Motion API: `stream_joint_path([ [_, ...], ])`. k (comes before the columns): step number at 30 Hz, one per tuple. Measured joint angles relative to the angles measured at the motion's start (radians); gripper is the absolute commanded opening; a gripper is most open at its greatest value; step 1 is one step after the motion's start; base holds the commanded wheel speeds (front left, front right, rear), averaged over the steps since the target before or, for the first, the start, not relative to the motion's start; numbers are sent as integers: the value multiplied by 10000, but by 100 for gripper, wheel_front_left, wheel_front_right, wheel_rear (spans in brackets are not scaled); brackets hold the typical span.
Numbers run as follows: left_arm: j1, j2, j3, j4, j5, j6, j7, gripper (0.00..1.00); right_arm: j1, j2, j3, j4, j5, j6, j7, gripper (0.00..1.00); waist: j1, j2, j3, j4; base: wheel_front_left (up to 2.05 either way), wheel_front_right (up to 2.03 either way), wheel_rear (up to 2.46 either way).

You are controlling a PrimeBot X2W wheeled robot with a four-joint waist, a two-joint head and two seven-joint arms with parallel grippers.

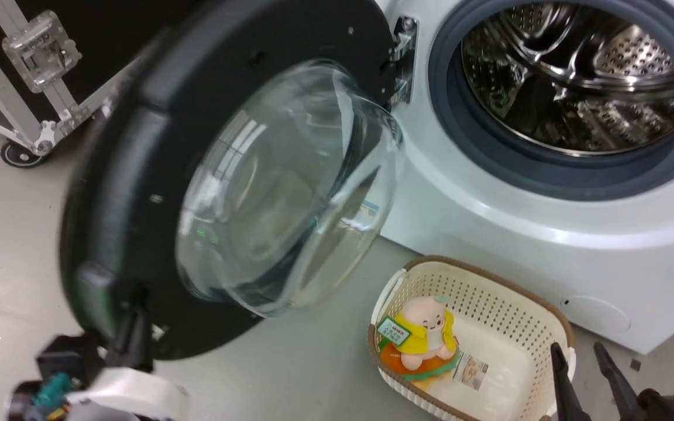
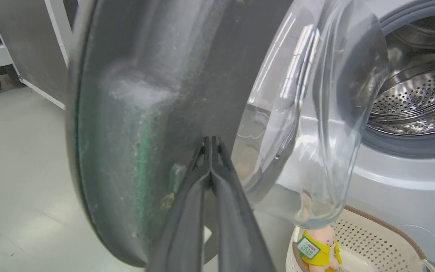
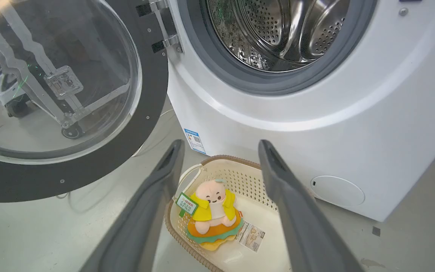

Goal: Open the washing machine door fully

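Washing machine door (image 1: 126, 146) wide open; left hand (image 2: 210, 145) pressed together against it; right hand (image 3: 221, 147) spread near basket (image 3: 242, 177).

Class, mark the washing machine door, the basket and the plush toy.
washing machine door (image 1: 138, 146), head view: black frame.
basket (image 1: 489, 301), head view: far wall.
plush toy (image 3: 212, 196), right wrist view: its face.

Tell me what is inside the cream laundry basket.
A plush toy in a yellow jacket with a green tag, and a printed card beside it on the basket floor. The toy hides whatever lies beneath it.
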Motion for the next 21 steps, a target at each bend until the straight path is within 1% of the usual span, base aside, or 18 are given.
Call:
stream_joint_path([
  [3,-407,263,393,564,-211,-86,-136,0,2,-42,-46,-267,-86,2,104,100,-1,0,245,-106,0,0,0],
  [4,-407,263,393,564,-211,-86,-136,0,2,-42,-46,-267,-86,2,104,100,-1,0,245,-106,0,0,0],
  [5,-680,416,637,953,-311,-86,-257,0,-13,-107,-98,-443,-148,2,222,100,0,0,431,-215,0,0,0],
  [7,-993,546,830,1323,-389,-94,-353,0,-19,-178,-171,-662,-190,0,351,100,0,-1,628,-327,0,0,0],
  [10,-1526,694,1137,1958,-569,-159,-487,0,-28,-334,-274,-941,-234,0,541,100,0,0,927,-486,0,0,0],
  [11,-1526,694,1137,1958,-569,-159,-487,0,-28,-334,-274,-941,-234,0,541,100,0,0,927,-486,0,0,0],
  [12,-1930,729,1469,2452,-911,-173,-600,0,-39,-384,-347,-1085,-249,2,637,100,0,0,1109,-597,0,0,0],
  [13,-1930,729,1469,2452,-911,-173,-600,0,-39,-384,-347,-1085,-249,2,637,100,0,0,1109,-597,0,0,0],
  [14,-2263,934,1703,2907,-989,-173,-725,0,-89,-405,-437,-1254,-274,2,725,100,1,0,1270,-713,0,0,0],
  [17,-2708,1187,2048,3473,-1177,-176,-941,0,-252,-422,-535,-1505,-318,2,853,100,1,0,1481,-882,0,0,0],
  [18,-2708,1187,2048,3473,-1177,-176,-941,0,-252,-422,-535,-1505,-318,2,853,100,1,0,1481,-882,0,0,0],
  [19,-2979,1356,2238,3858,-1302,-228,-1062,0,-264,-431,-566,-1649,-320,2,932,100,1,0,1605,-976,0,0,0],
  [20,-2979,1356,2238,3858,-1302,-228,-1062,0,-264,-431,-566,-1649,-320,2,932,100,1,0,1605,-976,0,0,0],
  [21,-3232,1536,2366,4266,-1390,-301,-1170,0,-264,-451,-591,-1726,-320,2,984,100,0,0,1713,-1055,0,0,0],
])
